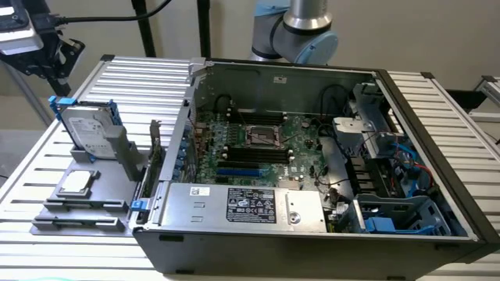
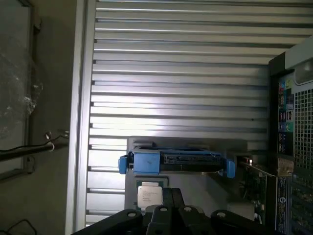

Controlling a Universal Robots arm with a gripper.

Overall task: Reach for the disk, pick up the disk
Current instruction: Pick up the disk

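1 disk [image 1: 88, 130] upright | closed pincer [image 2: 172, 196] above it, apart

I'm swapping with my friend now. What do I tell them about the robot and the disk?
Gripper: shut, holding nothing, up above the disk and apart from it.
Disk: standing on edge in the grey holder on the slatted table, at the exterior view's left of the open computer case.
Done: gripper is over the disk.
Left: the disk is not yet touched, gripped or lifted.
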